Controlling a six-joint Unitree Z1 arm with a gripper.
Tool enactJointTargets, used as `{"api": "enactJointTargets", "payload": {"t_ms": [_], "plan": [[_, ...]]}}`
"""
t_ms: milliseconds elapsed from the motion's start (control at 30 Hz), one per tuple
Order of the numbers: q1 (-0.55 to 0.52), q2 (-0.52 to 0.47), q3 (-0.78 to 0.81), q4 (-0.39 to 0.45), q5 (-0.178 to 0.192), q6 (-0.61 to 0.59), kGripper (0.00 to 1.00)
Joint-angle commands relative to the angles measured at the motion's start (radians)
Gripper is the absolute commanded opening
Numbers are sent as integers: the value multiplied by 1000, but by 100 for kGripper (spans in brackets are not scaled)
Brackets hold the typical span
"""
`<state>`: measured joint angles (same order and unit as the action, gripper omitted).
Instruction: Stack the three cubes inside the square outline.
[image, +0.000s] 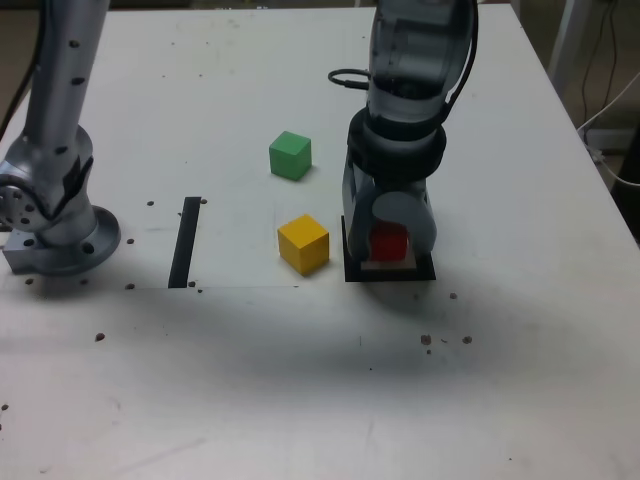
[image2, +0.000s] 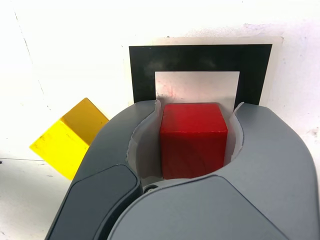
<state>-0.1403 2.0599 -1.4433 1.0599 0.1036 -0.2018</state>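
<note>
**Red cube held by the gripper over the square outline**

Exterior view: The arm comes down from the top of the picture, and its gripper (image: 389, 243) stands low over the square outline (image: 352, 270), which is the landmark here. The red cube (image: 389, 243) sits between the 2 jaws, above the white middle of the outline; whether it already touches the table (image: 320, 380) cannot be told from this view. The yellow cube (image: 303, 243) lies just beside the outline, on the exterior view's left of it, flat on the table and turned a little. The green cube (image: 290, 155) lies farther from the outline, behind the yellow one, also on the exterior view's left of the outline. A straight black tape strip (image: 185, 242) lies well apart from the outline, again on the exterior view's left. The arm's base (image: 55, 235) stands beyond the strip.

Wrist view: The 2 grey jaws are closed on the red cube (image2: 193, 140), each one pressing against 1 side of it. The square outline (image2: 200, 57) shows just beyond the cube, with its white middle partly covered by the cube. The yellow cube (image2: 70, 135) is outside the outline, near 1 of its corners, not touching the tape.
</note>
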Motion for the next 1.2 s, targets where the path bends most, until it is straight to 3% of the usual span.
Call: {"api": "enactJointTargets", "payload": {"t_ms": [0, 367, 633, 900, 1167], "plan": [[4, 6, 4, -1, 3, 2, 49], [19, 6, 11, -6, 4, 31, 72], [19, -37, 25, 6, 25, 31, 99], [19, -75, 49, 15, 30, 31, 100], [19, -209, 101, 66, 40, 30, 100]]}}
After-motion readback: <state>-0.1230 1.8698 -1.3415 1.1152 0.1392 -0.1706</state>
